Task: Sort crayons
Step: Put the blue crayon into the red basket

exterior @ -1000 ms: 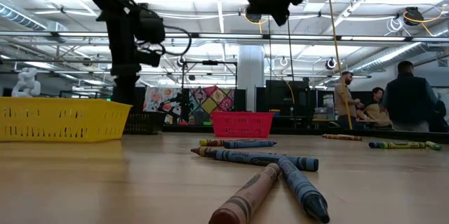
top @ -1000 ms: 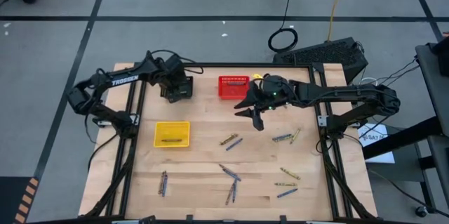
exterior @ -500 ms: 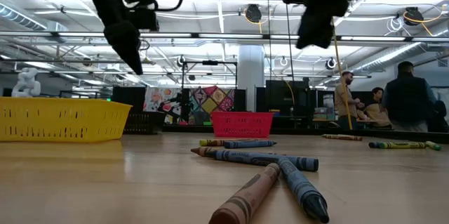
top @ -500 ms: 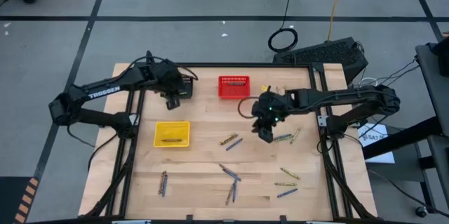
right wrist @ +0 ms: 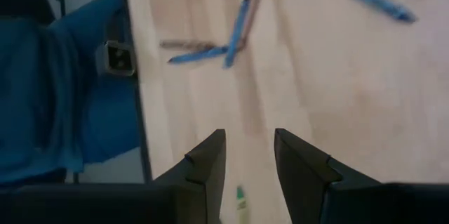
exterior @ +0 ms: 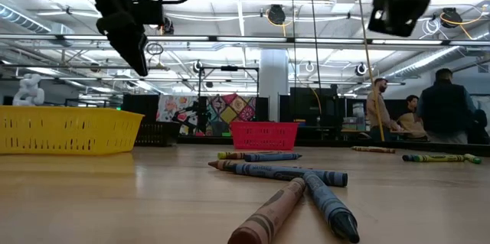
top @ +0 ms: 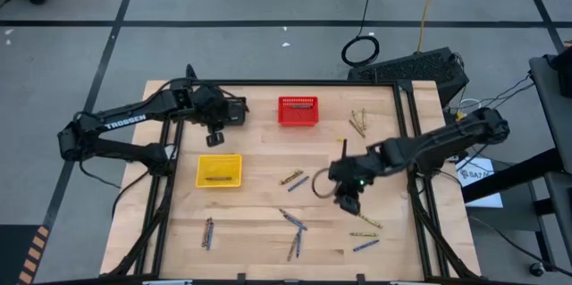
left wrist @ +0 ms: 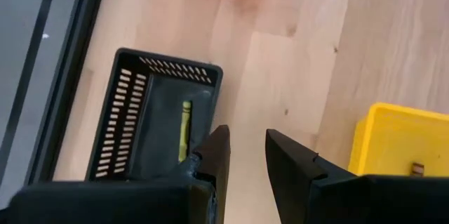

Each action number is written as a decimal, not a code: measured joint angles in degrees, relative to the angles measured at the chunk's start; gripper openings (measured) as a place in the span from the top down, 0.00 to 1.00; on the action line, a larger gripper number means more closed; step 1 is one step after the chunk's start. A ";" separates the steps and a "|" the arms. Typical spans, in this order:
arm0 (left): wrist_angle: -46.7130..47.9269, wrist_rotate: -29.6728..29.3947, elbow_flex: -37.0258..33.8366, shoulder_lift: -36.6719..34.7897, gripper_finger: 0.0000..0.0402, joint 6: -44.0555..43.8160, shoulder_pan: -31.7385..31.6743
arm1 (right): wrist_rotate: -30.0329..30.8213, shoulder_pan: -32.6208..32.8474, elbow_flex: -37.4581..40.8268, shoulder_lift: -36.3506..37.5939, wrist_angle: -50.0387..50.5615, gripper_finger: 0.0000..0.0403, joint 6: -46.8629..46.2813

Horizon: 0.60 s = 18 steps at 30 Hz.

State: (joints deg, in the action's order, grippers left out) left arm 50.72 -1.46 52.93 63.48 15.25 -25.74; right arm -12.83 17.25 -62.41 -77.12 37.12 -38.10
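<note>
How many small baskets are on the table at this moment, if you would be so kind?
3. The red basket sits at the far middle, the yellow basket nearer on the left, and the black basket below the left gripper, mostly hidden from above.

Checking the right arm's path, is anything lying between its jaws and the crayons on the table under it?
Nothing visible does. The right gripper hangs open over bare table, with the crayons lying loose beside and beyond it. In the right wrist view only wood and a green crayon show between its jaws.
</note>
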 joint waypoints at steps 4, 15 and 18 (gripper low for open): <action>0.08 0.01 0.00 0.00 0.77 -1.37 0.02 | 4.90 5.53 0.00 -0.02 0.02 0.73 -2.64; -0.17 0.01 0.00 0.00 0.77 -1.38 0.02 | 13.12 17.17 0.00 -3.54 0.02 0.73 -13.69; -0.21 -0.02 0.00 0.00 0.77 -1.38 0.02 | 12.73 19.53 0.00 -6.16 0.02 0.73 -13.74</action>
State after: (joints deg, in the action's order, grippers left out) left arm 50.51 -1.48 52.93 63.48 13.87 -25.71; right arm -0.10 36.78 -62.41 -83.28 37.15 -51.83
